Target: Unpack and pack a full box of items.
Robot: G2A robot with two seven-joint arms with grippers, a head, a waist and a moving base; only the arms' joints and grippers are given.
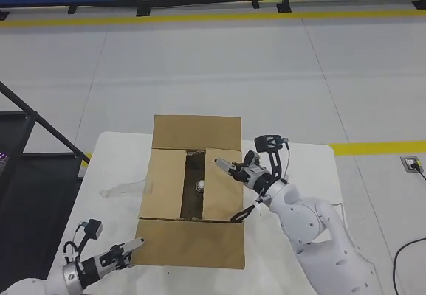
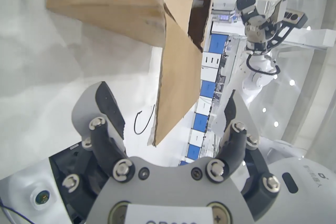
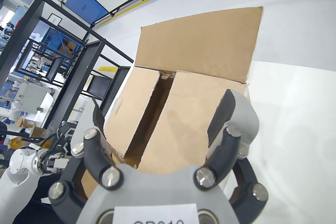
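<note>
A cardboard box [image 1: 190, 192] stands in the middle of the white table [image 1: 301, 158]. Its far and near outer flaps lie folded outward. The two inner flaps are nearly flat, leaving a dark slot where a small pale round item [image 1: 198, 186] shows. My right gripper [image 1: 235, 160] hangs open over the right inner flap [image 3: 183, 109], nothing between its fingers [image 3: 225, 114]. My left gripper [image 1: 129, 249] is low at the table's near left, open. The near flap's corner [image 2: 178, 93] sits between its fingers [image 2: 110, 109] without being pinched. The right gripper [image 2: 265, 25] also appears beyond the box.
Crumpled clear plastic film [image 1: 124, 188] lies on the table left of the box. A black metal rack [image 1: 6, 169] stands off the table's left side. Bare tabletop stretches right of the box, behind my right arm.
</note>
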